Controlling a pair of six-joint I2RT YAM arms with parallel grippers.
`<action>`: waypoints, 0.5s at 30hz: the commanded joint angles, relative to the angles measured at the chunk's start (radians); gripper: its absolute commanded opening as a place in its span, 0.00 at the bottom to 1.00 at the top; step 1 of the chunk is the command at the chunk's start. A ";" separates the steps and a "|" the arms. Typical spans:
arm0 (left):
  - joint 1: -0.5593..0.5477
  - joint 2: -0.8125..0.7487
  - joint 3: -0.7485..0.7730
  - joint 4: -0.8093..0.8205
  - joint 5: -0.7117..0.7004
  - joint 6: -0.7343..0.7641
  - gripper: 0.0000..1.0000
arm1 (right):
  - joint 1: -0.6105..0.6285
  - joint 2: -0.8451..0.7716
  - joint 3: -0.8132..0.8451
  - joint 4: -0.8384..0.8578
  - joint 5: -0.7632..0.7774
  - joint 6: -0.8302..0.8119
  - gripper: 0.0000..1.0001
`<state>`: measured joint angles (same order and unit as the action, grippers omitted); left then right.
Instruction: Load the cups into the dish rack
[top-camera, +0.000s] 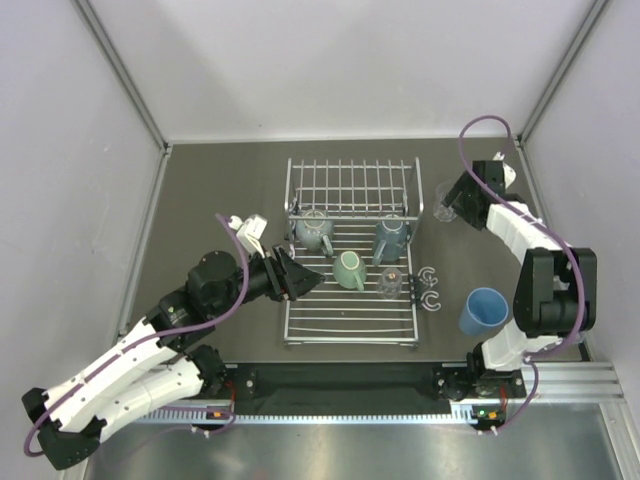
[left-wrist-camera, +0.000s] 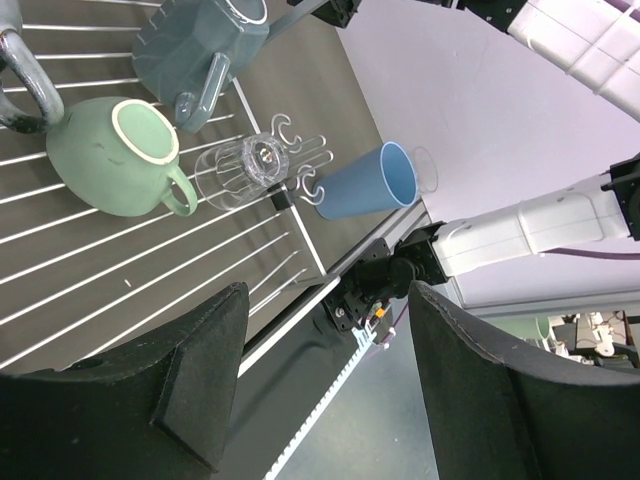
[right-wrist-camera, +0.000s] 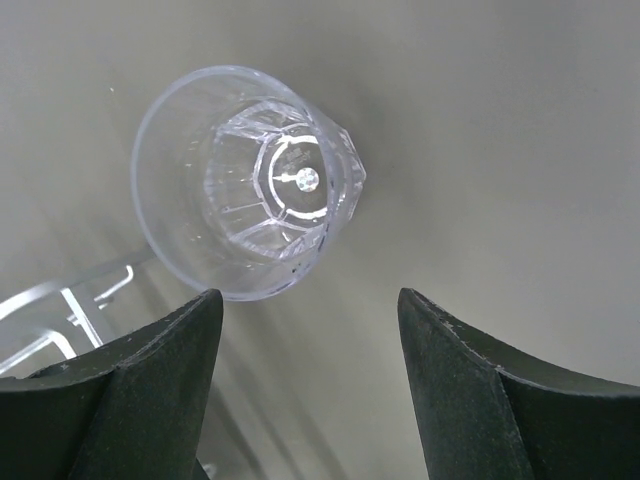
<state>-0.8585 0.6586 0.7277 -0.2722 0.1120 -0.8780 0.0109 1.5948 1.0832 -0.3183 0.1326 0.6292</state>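
Note:
The wire dish rack (top-camera: 350, 320) lies mid-table with its hinged panel (top-camera: 350, 185) raised at the back. On it sit a mint-green mug (top-camera: 349, 270), two grey-blue mugs (top-camera: 316, 231) (top-camera: 392, 238) and a clear tumbler (top-camera: 391, 283). A second clear tumbler (top-camera: 446, 201) stands on the table right of the rack; in the right wrist view (right-wrist-camera: 245, 180) it is just ahead of my open right gripper (top-camera: 458, 196), nearer the left finger. A light-blue tumbler (top-camera: 483, 311) stands at the right. My left gripper (top-camera: 305, 280) is open and empty at the rack's left edge.
Two small white C-shaped clips (top-camera: 430, 287) lie between the rack and the light-blue tumbler. Grey enclosure walls stand on both sides and at the back. A metal rail (top-camera: 350, 405) runs along the near edge.

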 joint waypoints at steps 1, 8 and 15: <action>-0.001 -0.001 0.036 0.004 0.009 0.028 0.70 | -0.003 0.025 0.046 0.053 0.019 0.003 0.70; -0.001 -0.005 0.035 -0.005 0.015 0.028 0.71 | -0.042 0.028 0.040 0.058 0.006 0.012 0.65; -0.001 -0.005 0.030 -0.005 0.018 0.030 0.71 | -0.042 -0.047 0.030 0.065 -0.025 -0.002 0.67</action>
<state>-0.8585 0.6590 0.7277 -0.2939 0.1165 -0.8642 -0.0166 1.6135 1.0943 -0.2787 0.1211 0.6315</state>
